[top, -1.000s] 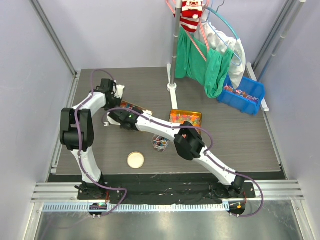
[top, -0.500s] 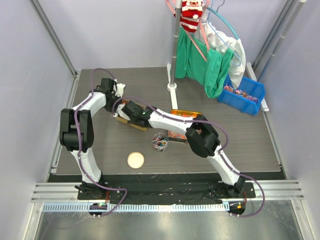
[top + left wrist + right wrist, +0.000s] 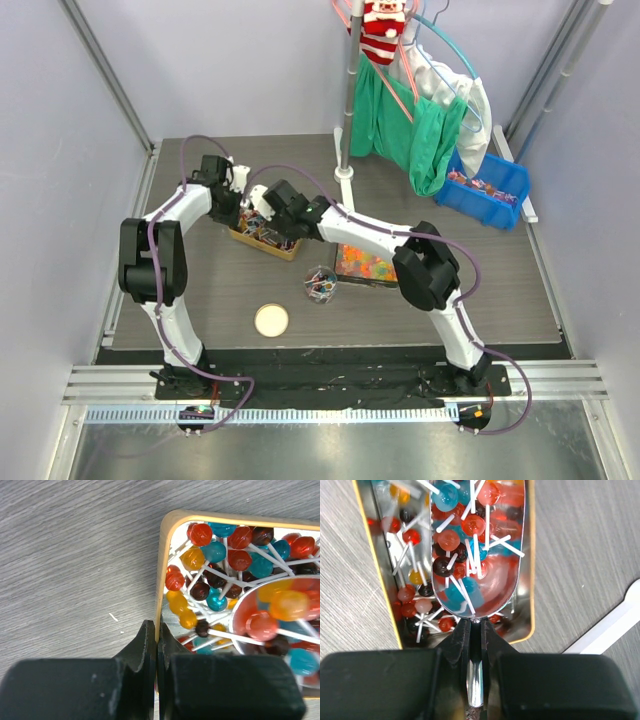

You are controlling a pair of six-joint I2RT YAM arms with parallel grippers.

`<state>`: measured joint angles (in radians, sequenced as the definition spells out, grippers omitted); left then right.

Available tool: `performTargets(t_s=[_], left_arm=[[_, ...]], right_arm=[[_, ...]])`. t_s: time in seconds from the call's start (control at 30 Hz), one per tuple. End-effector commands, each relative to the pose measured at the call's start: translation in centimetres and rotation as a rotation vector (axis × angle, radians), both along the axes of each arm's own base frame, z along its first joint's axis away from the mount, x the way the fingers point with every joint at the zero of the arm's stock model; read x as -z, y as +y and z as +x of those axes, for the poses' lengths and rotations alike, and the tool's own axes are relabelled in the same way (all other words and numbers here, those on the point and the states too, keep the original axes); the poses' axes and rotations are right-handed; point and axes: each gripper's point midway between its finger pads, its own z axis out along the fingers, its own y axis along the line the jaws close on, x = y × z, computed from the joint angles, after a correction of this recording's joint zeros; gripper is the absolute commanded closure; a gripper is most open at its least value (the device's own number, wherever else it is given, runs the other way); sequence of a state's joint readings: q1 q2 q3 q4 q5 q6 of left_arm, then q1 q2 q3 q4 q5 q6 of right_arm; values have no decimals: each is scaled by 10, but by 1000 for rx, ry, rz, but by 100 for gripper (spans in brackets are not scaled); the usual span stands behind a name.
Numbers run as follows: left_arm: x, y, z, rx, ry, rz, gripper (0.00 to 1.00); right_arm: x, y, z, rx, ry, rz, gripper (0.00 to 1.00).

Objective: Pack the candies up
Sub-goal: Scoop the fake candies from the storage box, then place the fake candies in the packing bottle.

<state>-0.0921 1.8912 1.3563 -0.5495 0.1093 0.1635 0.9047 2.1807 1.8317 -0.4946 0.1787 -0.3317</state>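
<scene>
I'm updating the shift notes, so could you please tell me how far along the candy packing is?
Done: the jar already holds some candies. In hand: the left end effector pinches the tin's rim while the right end effector holds a scoop loaded with candies above it. Left: tipping that load into the jar; the round lid lies off.

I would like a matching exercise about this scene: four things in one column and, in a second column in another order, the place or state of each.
Column one:
1. left claw
2. right claw
3. round lid
4. blue bin

Column two:
A. shut on the handle of the scoop
B. at the far right corner of the table
C. shut on the rim of the tin
D. lying flat near the table's front edge

Pairs: 1-C, 2-A, 3-D, 4-B.
</scene>
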Motion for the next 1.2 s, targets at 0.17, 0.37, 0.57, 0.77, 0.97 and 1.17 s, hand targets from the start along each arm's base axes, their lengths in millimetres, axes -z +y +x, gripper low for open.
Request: performTargets(t_s=[0.17, 0.37, 0.57, 0.77, 0.97, 1.17], left_arm=[[-34, -9, 19, 10, -117, -44, 100], [-31, -10, 19, 8, -111, -47, 100], [-31, -9, 19, 6, -111, -44, 100], [-30, -9, 19, 8, -110, -43, 100], [-31, -8, 18, 6, -110, -41, 100], [-32, -8, 19, 6, -113, -39, 100]], right_arm=[[-73, 2, 4, -20, -56, 182, 99], [-91, -19, -2, -37, -79, 176, 99], [-99, -47, -23, -79, -69, 156, 99], [-109, -79, -49, -139, -61, 94, 99], [-106, -110, -86, -246, 26, -15, 99], [-88, -146, -118, -293, 100, -167, 99]])
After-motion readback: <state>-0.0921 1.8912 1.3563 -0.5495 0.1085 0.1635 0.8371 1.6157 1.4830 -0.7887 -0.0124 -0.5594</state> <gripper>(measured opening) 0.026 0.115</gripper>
